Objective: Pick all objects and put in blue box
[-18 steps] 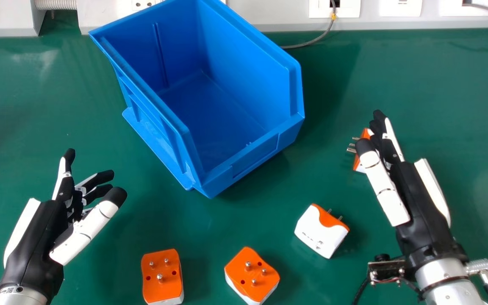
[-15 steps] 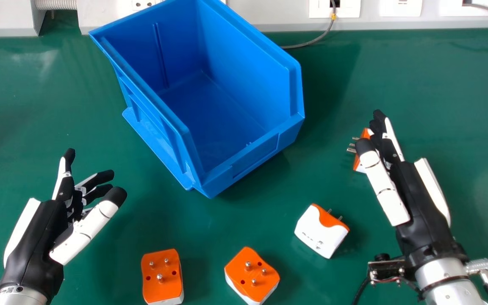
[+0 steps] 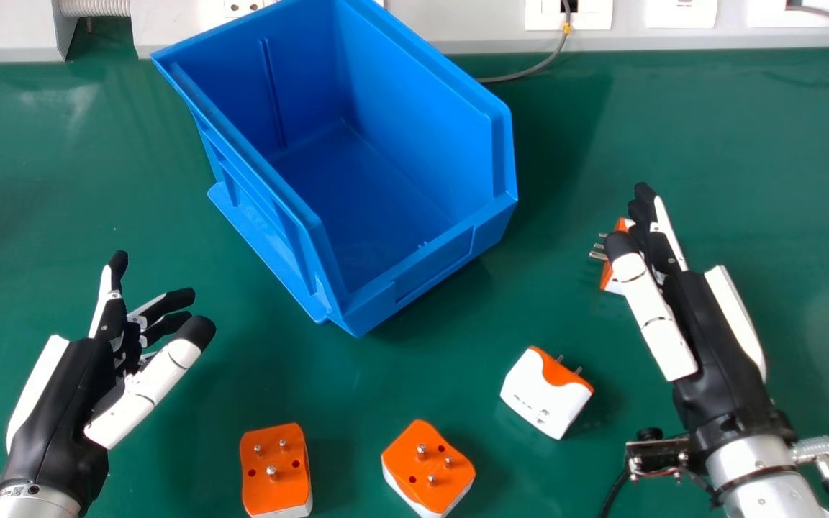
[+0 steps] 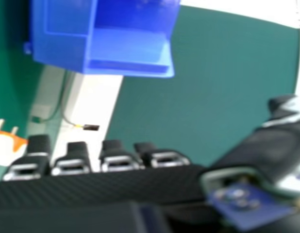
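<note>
Head view: right robot hand (image 3: 713, 327), right of frame, fingers extended, beside plug adapter (image 3: 606, 275); left robot hand (image 3: 73, 403), lower left, also open. Adapter likely light, rigid, smooth-shelled; best pinched across its sides, clear of pins (image 3: 597, 255).

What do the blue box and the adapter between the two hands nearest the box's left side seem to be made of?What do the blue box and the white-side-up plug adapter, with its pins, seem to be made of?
The blue box looks like moulded plastic, smooth and slightly glossy, with ribs formed into its wall. The plug adapter is probably hard plastic, its white and orange shell smooth. Its pins seem metal, being thin and silvery.
</note>
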Robot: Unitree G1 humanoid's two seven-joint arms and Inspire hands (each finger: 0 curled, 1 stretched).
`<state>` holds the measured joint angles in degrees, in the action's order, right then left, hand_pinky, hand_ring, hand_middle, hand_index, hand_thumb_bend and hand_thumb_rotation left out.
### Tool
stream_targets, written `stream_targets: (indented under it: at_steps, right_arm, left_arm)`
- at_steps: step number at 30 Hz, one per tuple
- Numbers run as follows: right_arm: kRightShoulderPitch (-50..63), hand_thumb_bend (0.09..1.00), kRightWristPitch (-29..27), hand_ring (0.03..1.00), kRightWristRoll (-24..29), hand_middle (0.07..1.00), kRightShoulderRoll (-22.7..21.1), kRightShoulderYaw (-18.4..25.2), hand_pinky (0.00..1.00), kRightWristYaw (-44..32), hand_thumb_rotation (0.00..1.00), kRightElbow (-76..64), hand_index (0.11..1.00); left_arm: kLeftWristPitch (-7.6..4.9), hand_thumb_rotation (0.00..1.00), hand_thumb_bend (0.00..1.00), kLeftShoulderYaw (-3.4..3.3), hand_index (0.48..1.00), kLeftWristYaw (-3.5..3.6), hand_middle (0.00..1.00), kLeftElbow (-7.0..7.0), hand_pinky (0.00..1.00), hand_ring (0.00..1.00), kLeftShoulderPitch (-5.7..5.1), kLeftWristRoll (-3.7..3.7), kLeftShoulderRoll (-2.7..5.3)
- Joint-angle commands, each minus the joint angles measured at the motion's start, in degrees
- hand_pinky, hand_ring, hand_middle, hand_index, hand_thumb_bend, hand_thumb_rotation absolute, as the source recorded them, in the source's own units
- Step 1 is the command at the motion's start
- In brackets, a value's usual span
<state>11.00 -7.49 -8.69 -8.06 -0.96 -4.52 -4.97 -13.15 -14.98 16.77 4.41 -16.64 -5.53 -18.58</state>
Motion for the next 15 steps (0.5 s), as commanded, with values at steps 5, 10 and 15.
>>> stream_targets:
  at_steps: [5,10,15]
  right_arm:
    - [-1.6,0.191,-6.1,1.0,-12.4,1.0,-4.8,0.6,0.96,8.1,1.0,1.2,1.0]
    - [-3.4,0.265,-6.2,1.0,-16.6,1.0,-8.8,2.2,0.92,10.2,0.92,3.3,1.0]
    - [-5.2,0.324,-2.1,1.0,-14.9,1.0,-11.0,4.0,0.91,7.2,0.83,3.0,1.0]
  left_arm:
    - [-0.74,0.64,0.79,0.74,0.91,-1.09,0.87,-2.04,0.74,0.86,-0.05,1.42,0.0]
    - [-0.82,0.64,0.78,1.81,0.911,-1.42,0.87,-3.02,0.74,0.86,-0.39,1.31,1.1]
    - [-1.48,0.64,0.78,2.8,0.914,-1.54,0.88,-3.92,0.74,0.86,-0.6,1.04,2.46]
